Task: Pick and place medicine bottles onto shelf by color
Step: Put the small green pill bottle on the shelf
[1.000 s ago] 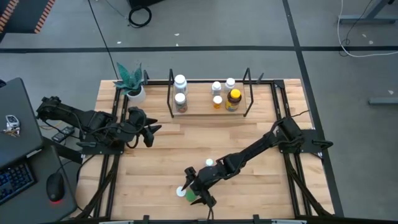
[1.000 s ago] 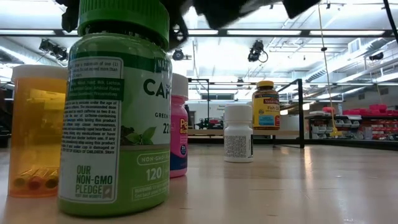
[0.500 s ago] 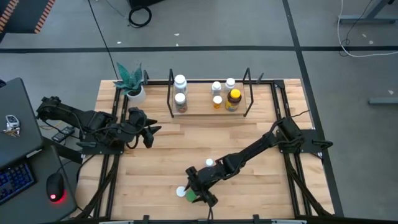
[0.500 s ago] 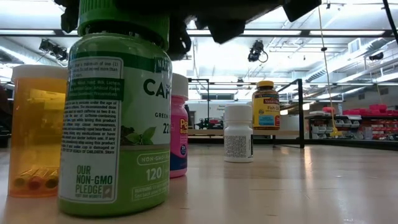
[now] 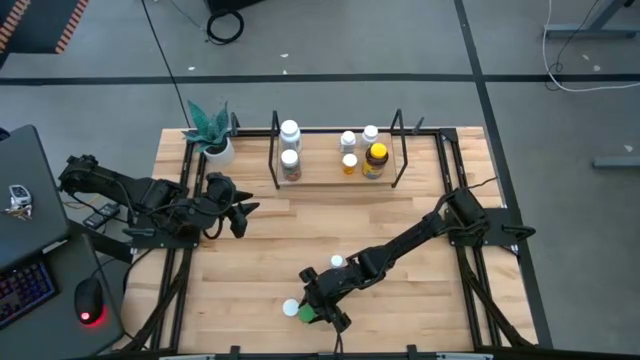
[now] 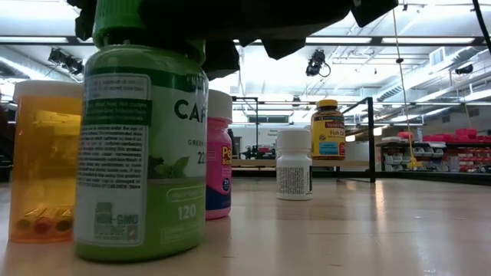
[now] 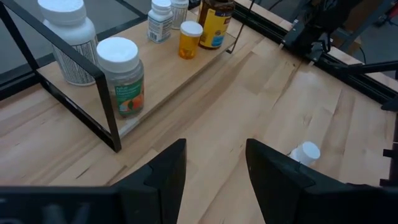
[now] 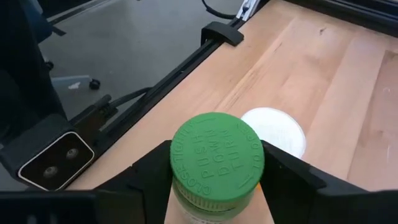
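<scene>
A green bottle with a green cap (image 8: 217, 158) stands near the table's front edge (image 5: 304, 313) and fills the left of the low view (image 6: 142, 153). My right gripper (image 8: 217, 180) is shut on it from above. My left gripper (image 7: 214, 171) is open and empty at the table's left (image 5: 240, 212). The shelf (image 5: 330, 181) stands at the far edge on its wooden base. It carries several white-capped bottles (image 5: 290, 130), a small orange one (image 5: 349, 160) and the amber yellow-capped bottle (image 5: 376, 155). My right gripper pinches the green bottle at its cap (image 8: 180, 163) between its two fingers (image 8: 287, 177), one on each side. The fingers come from above, slanting down. The bottle is upright, tipped a little, with its base (image 6: 138, 249) at the table top.
A white-capped bottle (image 8: 273, 127) stands right beside the green one (image 5: 291, 307). An orange bottle (image 6: 42, 161) and a pink one (image 6: 220, 153) show there in the low view. Another white bottle (image 5: 338, 262) stands mid-table. A potted plant (image 5: 210, 128) is at the far left.
My right gripper has come down over the green cap. The green bottle has turned about its own axis, its label swinging to the left in the low view, and has tipped slightly.
</scene>
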